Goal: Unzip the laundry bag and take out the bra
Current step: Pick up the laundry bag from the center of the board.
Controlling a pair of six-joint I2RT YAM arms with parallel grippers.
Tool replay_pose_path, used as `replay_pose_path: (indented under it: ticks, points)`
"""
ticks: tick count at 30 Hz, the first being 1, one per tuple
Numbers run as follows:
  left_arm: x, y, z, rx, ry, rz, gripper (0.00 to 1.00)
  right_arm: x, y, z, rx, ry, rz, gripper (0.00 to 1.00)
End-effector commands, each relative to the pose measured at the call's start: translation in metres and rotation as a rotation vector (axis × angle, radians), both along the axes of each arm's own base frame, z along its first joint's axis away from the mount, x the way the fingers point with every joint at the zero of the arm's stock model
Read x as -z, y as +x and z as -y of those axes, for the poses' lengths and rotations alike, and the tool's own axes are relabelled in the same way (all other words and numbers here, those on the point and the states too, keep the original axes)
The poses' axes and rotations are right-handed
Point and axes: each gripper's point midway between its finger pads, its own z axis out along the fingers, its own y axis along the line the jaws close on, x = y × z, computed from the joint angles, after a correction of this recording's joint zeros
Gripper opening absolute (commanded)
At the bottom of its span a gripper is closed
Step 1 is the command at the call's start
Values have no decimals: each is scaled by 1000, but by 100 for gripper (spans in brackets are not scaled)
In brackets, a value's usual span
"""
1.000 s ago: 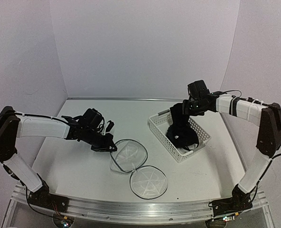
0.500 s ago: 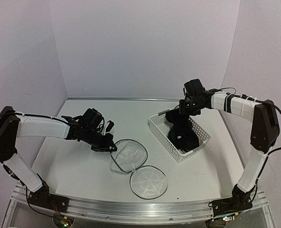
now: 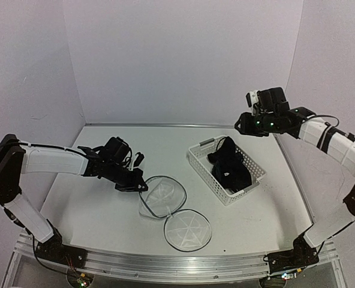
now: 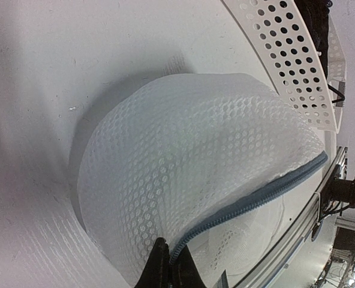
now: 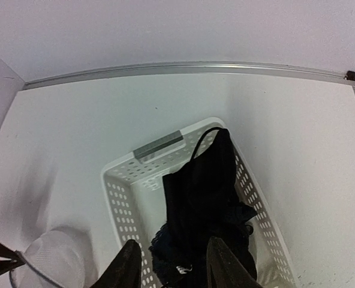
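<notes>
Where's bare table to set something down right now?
Free: far strip of table between back wall and basket; near-right corner between basket and front rail. Crowded: centre, where left gripper pinches the laundry bag.

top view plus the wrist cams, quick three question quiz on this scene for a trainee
1. True or false: the dark navy fabric bra lies inside the white perforated plastic basket.
2. What pinches the translucent white mesh laundry bag? A left fingers; B right fingers; C nothing.
3. Fill in: the right fingers are ___ and hold nothing.
Key: 1 true; 2 A; 3 open.
</notes>
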Motion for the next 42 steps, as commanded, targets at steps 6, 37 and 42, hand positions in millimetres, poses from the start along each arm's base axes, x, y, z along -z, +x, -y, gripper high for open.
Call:
replay_pose_path:
  ticks: [6, 37, 42]
  points:
    - [-25, 9, 10, 14, -54, 69, 0, -19, -84, -65, -292, 87, 39, 47]
    - [-22, 0, -1, -16, -40, 63, 0, 209, -201, -118, -377, -100, -346, 46]
    - [-24, -1, -2, -18, -43, 66, 0, 223, -202, -118, -380, -128, -367, 42]
